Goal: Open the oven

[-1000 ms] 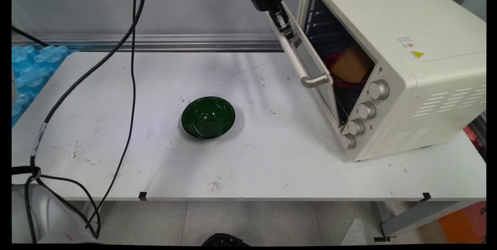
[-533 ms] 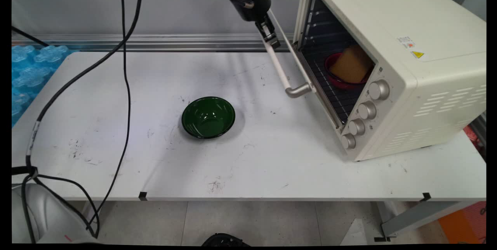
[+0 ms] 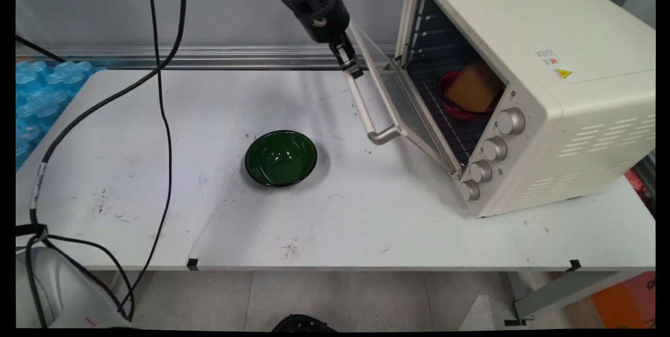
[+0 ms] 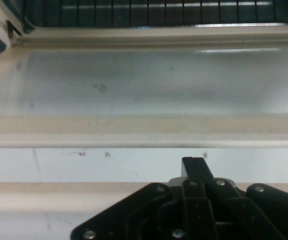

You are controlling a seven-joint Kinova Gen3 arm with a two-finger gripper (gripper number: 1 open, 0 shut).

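One black two-finger gripper [image 3: 352, 67] comes down from the upper middle of the main view and meets the far end of the oven door's handle bar [image 3: 362, 104]. In the hand view the gripper [image 4: 196, 172] has its linkage folded close, with one finger [image 4: 195, 167] standing just over the pale bar [image 4: 83, 192], so the jaws look drawn narrow upon the handle, though the grip itself is hidden behind the linkage. Beyond the bar lies the glass of the door [image 4: 144, 82], and past that the dark rack of the oven.

The cream toaster oven [image 3: 528, 80] stands on the right of the table, turned at an angle, four knobs [image 3: 489, 151] down its front corner. Its door [image 3: 400, 99] hangs about half lowered. Inside, on the wire rack, sits a red bowl [image 3: 455, 109] with a tan block [image 3: 473, 86] in it.

Against the picture of a second ago the door has swung well further down and outward: then it stood only a little off the oven's face and the gripper was high beside the oven's top corner. The gripper has travelled left and down with the handle.

A dark green bowl [image 3: 281, 158] rests alone near the table's middle, well apart from the gripper, unmoved. The white table [image 3: 157, 211] is scuffed with dark marks. Black cables [image 3: 162, 117] hang across its left side. Blue bubble wrap [image 3: 39, 93] lies off the left end, and a grey wall with a metal rail [image 3: 183, 57] runs behind.
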